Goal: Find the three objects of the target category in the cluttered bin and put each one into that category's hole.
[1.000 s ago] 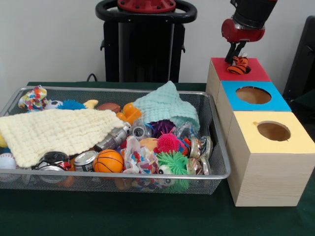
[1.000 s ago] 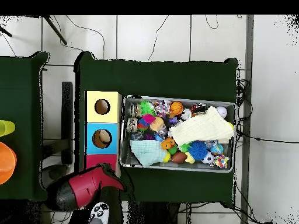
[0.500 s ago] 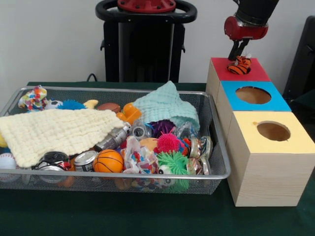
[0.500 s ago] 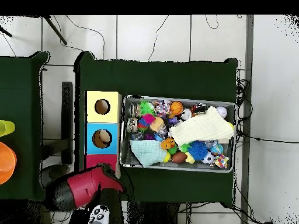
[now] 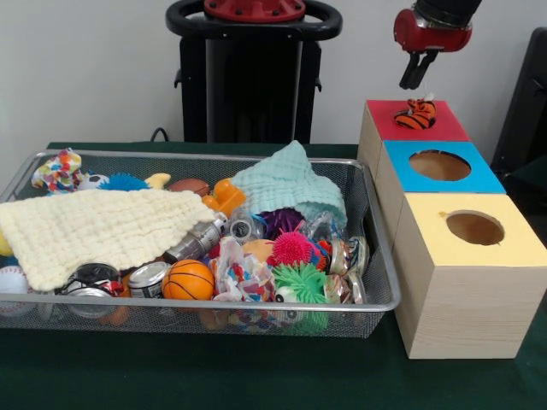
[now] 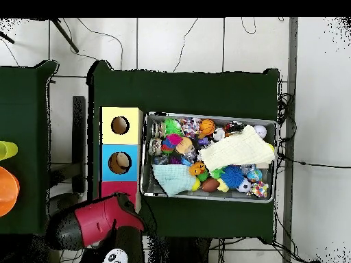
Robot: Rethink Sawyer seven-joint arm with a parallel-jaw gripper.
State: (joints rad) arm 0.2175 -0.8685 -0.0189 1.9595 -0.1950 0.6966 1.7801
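A dark green cloth (image 5: 256, 376) covers the table under everything, and a second green-covered table (image 6: 24, 147) stands beside it in the overhead view. At that second table's outer edge sit an orange bowl (image 6: 5, 192) and, just beside it, a yellow-green cup (image 6: 5, 149), both cut off by the frame. The floor (image 6: 178, 42) is pale tile with dark seams, and thin black cables (image 6: 288, 130) trail across it past the table's end. Behind the table in the front view rises a plain grey wall (image 5: 85, 68), with a black chair back (image 5: 526, 102) at the right edge
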